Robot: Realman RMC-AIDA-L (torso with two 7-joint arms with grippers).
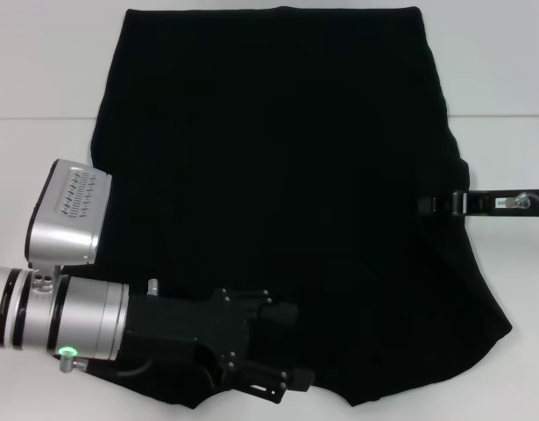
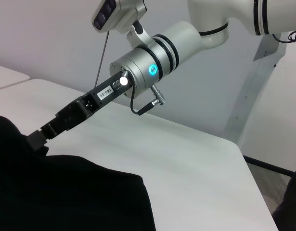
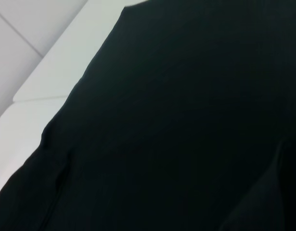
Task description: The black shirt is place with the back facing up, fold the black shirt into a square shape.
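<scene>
The black shirt (image 1: pixel 278 193) lies spread flat on the white table (image 1: pixel 41 70) and fills most of the head view. My left gripper (image 1: pixel 291 349) hovers over the shirt's near edge at the lower left, its two fingers apart with nothing between them. My right gripper (image 1: pixel 437 204) reaches in from the right and holds the shirt's right edge up off the table. In the left wrist view the right gripper (image 2: pixel 38 138) meets a raised bump of the shirt (image 2: pixel 66 192). The right wrist view is nearly all shirt (image 3: pixel 186 125).
Bare white table (image 2: pixel 186 159) shows to the right of the shirt, and there are strips of it to the left and behind. A table seam (image 1: pixel 32 117) runs across at the left. The right arm (image 2: pixel 152 67) stretches in over the table's right side.
</scene>
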